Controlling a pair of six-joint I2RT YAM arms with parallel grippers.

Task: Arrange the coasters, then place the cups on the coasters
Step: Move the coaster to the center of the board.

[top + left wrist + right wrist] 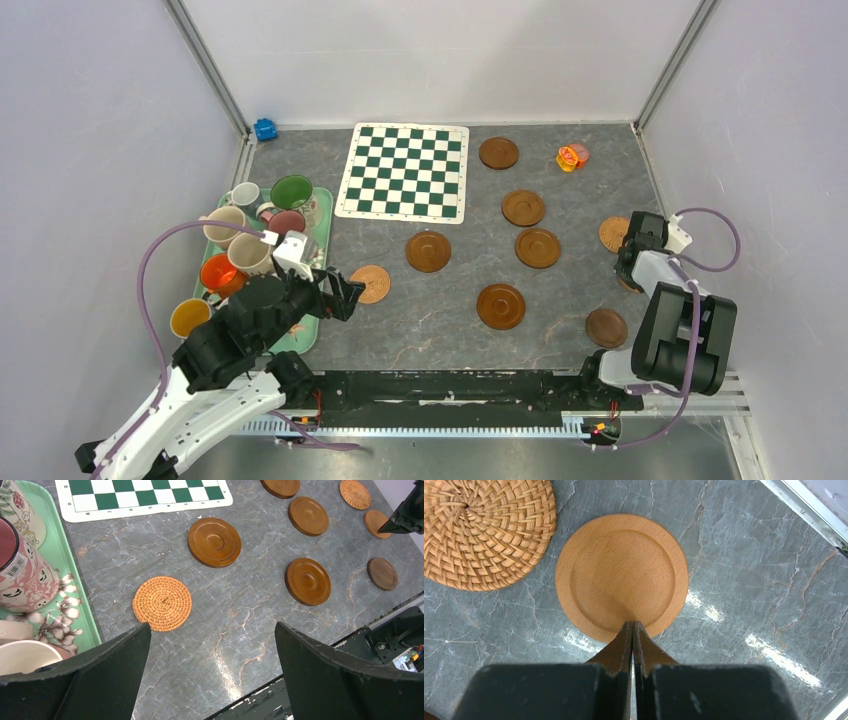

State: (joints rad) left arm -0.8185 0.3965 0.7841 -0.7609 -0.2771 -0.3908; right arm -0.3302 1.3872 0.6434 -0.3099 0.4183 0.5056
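Several dark wooden coasters [500,305] lie spread over the right half of the table, with a woven coaster [370,283] near the tray. My left gripper [345,293] hangs open just short of that woven coaster [162,602], nothing between its fingers [120,665]. My right gripper [632,625] is shut and empty, its tips over the near rim of a light wooden coaster [621,575]; whether they touch it I cannot tell. Another woven coaster [484,530] lies beside that one. Several cups [225,222] crowd the tray, among them an orange cup [220,272] and a pink patterned cup [20,570].
The mint-green tray [322,215] sits at the left edge. A green-and-white chequered mat [405,170] lies at the back. A small orange toy [572,157] rests at the back right, a blue object [265,128] in the back left corner. Walls close in on both sides.
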